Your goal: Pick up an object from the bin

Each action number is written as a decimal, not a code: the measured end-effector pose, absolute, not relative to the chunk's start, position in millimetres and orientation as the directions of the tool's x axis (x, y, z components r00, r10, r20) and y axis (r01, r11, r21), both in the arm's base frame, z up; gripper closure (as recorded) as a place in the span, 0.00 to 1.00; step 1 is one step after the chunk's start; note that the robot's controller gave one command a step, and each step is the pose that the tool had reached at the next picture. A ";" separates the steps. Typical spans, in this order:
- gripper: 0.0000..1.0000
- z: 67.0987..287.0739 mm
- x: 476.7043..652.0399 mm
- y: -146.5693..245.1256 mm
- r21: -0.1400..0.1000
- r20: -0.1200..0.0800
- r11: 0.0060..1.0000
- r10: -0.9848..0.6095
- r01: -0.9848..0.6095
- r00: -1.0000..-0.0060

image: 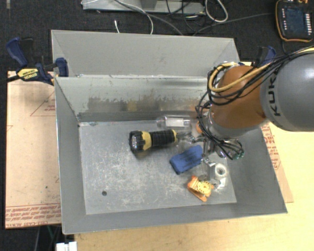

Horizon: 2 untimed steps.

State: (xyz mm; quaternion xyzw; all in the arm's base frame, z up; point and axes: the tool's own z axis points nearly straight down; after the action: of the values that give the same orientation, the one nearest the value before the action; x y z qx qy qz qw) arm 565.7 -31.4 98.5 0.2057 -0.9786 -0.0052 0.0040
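My gripper (213,150) hangs low at the right of the bin, largely hidden under the arm's wrist. Just to its left, and touching or nearly touching it, lies a blue flat block (186,159), tilted. A small white and silver piece (218,170) sits right below the gripper. An orange crumpled bit (200,187) lies in front of that, near the bin's front right. A black flashlight with a yellow head (152,139) lies on its side left of the gripper.
A clear plastic piece (174,122) rests against the back wall, behind the flashlight. The bin's sloped right wall runs close beside the arm. The floor to the left is bare scratched metal.
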 end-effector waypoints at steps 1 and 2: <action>0.00 70.2 578.2 -34.7 -0.002 -0.009 0.917 -0.400 -0.400 -0.917; 1.00 71.6 585.7 -39.1 0.004 -0.010 0.810 -0.587 -0.587 -0.810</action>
State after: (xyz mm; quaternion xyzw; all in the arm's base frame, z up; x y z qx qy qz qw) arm 585.7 -39.1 71.6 0.3085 -0.9512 -0.0032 -0.0040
